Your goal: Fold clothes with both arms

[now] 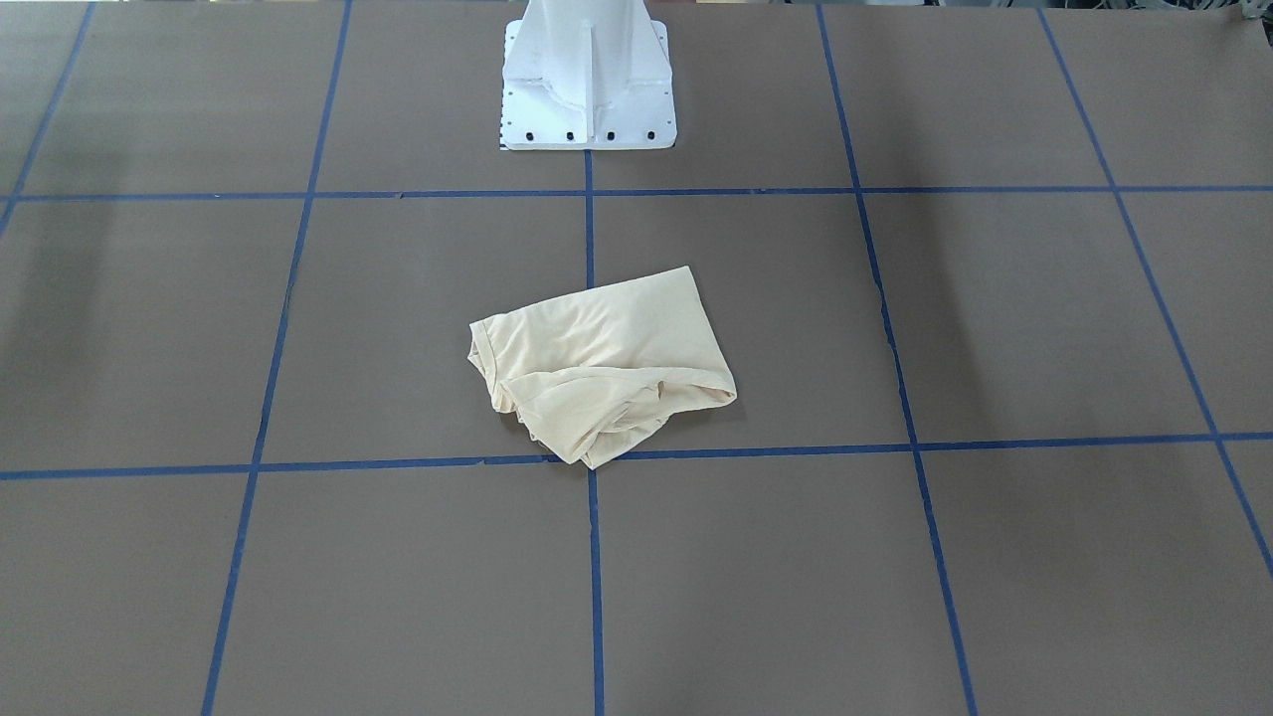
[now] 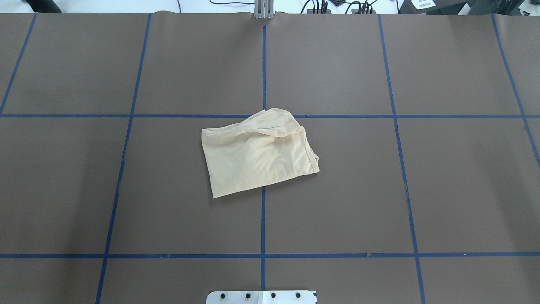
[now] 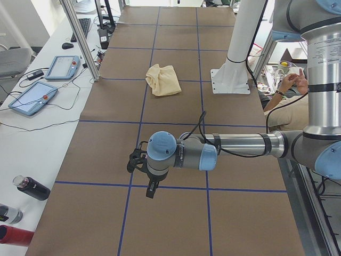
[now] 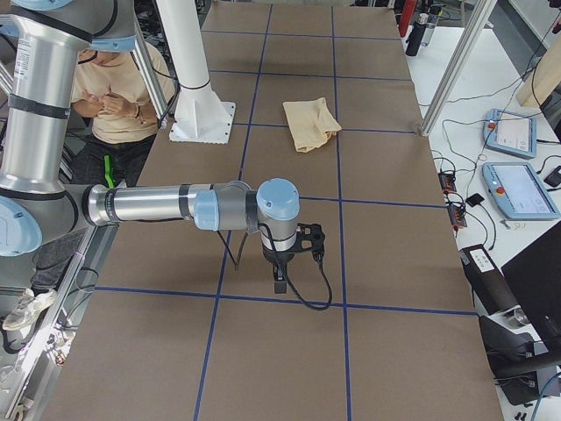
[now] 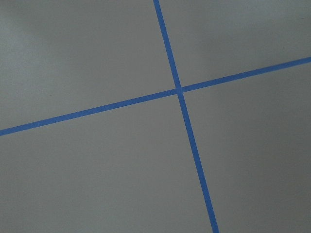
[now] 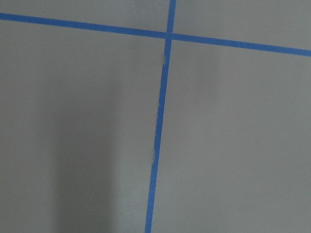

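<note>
Overhead exterior gives me the best look at the T-shirt. It lies in a small, soft, folded bundle near the middle of the brown table. It sits right over the middle blue tape line, and its far edge touches the cross line. One side is bunched up and wrinkly, and the other side is flat. The white pedestal base stands well apart from it, at the robot's edge of the table.

From the left side camera I see the left arm reaching out level over the table. The left gripper hangs from it and points down, close to a blue line and well apart from the shirt. I cannot tell if its fingers are spread or pressed together (it shows only in this side view).

From the right side camera the right arm does the same thing, with the right gripper pointing down by a blue line, far from the shirt too. I cannot tell its fingers either.

Both wrist cameras show me only brown table and a cross of blue tape.

A person sits behind the robot. Two tablets lie on the white desk beside the table.
</note>
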`<state>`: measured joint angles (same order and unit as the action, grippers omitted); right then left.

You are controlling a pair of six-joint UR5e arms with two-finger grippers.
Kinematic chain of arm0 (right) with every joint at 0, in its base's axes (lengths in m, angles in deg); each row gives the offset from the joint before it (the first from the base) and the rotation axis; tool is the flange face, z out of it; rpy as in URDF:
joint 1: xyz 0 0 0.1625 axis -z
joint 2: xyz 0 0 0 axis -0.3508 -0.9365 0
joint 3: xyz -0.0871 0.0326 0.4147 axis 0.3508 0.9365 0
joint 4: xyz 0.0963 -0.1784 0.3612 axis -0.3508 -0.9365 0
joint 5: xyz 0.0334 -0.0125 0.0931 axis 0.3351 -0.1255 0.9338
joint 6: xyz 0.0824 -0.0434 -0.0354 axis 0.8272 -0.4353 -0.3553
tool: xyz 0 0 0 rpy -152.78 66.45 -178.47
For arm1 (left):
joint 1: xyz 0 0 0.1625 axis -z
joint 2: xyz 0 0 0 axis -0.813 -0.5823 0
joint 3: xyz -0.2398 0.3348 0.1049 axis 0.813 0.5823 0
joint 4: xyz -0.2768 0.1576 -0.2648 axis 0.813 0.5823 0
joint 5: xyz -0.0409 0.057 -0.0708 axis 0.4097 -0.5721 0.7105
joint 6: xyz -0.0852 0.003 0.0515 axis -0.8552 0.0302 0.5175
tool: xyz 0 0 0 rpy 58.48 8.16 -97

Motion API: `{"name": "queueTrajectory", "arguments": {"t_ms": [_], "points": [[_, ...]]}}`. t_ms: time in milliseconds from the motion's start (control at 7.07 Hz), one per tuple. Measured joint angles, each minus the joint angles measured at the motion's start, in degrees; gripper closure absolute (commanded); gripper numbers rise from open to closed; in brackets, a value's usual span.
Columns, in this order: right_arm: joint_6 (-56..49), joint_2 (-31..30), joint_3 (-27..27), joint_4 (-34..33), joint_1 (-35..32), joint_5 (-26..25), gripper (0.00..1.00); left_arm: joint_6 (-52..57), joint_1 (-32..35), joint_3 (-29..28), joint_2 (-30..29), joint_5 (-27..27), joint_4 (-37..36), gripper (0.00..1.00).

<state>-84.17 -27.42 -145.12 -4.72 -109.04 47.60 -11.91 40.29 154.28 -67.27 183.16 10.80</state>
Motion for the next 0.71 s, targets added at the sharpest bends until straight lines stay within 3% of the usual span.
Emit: {"name": "queueTrajectory", "arguments": {"t_ms": [708], "points": [[0.4, -0.2, 1.4, 0.3, 0.0, 0.4, 0.00, -1.0, -2.0, -0.3, 0.0, -1.7, -0.5, 0.00]]}}
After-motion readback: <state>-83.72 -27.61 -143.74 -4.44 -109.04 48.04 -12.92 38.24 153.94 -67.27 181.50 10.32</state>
